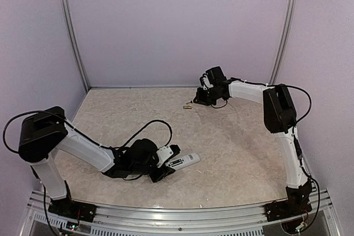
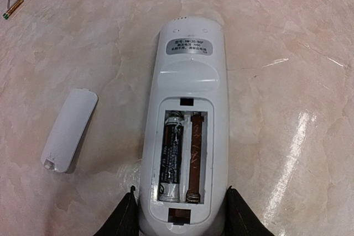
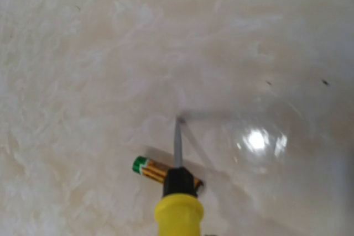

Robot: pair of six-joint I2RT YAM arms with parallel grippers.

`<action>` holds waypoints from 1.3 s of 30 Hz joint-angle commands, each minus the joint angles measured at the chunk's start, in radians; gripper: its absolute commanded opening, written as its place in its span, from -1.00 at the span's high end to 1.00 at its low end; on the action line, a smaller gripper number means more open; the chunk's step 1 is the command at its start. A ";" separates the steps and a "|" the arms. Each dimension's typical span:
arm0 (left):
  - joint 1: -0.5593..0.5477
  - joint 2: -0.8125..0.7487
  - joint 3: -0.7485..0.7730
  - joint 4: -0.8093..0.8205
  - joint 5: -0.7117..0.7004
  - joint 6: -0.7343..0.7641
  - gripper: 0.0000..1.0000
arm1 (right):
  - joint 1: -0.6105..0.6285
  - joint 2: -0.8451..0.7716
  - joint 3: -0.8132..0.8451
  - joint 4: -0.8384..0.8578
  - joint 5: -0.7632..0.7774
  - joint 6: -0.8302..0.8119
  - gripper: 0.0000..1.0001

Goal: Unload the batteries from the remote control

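Note:
The white remote control (image 2: pixel 188 75) lies back-up on the table with its battery bay open. My left gripper (image 2: pixel 180 189) is shut on its near end, one black finger on each side. One dark battery (image 2: pixel 171 161) sits in the bay's left slot; the right slot shows only its spring. A brassy-gold battery (image 3: pixel 152 169) lies loose on the table at the far side (image 1: pixel 188 105). My right gripper (image 1: pixel 198 99) is beside it, shut on a yellow-handled screwdriver (image 3: pixel 178 211) whose tip rests on the table just past the battery. Its fingers are out of the right wrist view.
The small white cover piece (image 2: pixel 69 131) lies flat behind the remote. Purple walls close off the table at the back and both sides (image 1: pixel 177 26). The left arm's black cable (image 1: pixel 149 128) loops over the table.

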 commanded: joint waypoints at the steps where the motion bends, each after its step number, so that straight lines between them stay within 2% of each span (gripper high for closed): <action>1: -0.006 -0.024 0.009 -0.076 -0.026 -0.005 0.53 | -0.008 0.046 0.062 -0.048 -0.028 -0.020 1.00; 16: -0.007 -0.021 0.035 -0.090 -0.031 -0.004 0.54 | -0.007 -0.178 -0.267 0.024 -0.068 0.000 1.00; 28: -0.004 -0.012 0.080 -0.127 -0.057 -0.036 0.54 | -0.003 -0.211 -0.300 0.049 -0.107 -0.004 1.00; 34: -0.026 0.049 0.207 -0.251 -0.149 -0.139 0.59 | -0.003 -0.216 -0.290 0.042 -0.092 -0.006 1.00; 39: -0.052 -0.005 0.217 -0.341 -0.323 -0.268 0.59 | -0.003 -0.247 -0.296 0.030 -0.069 -0.015 1.00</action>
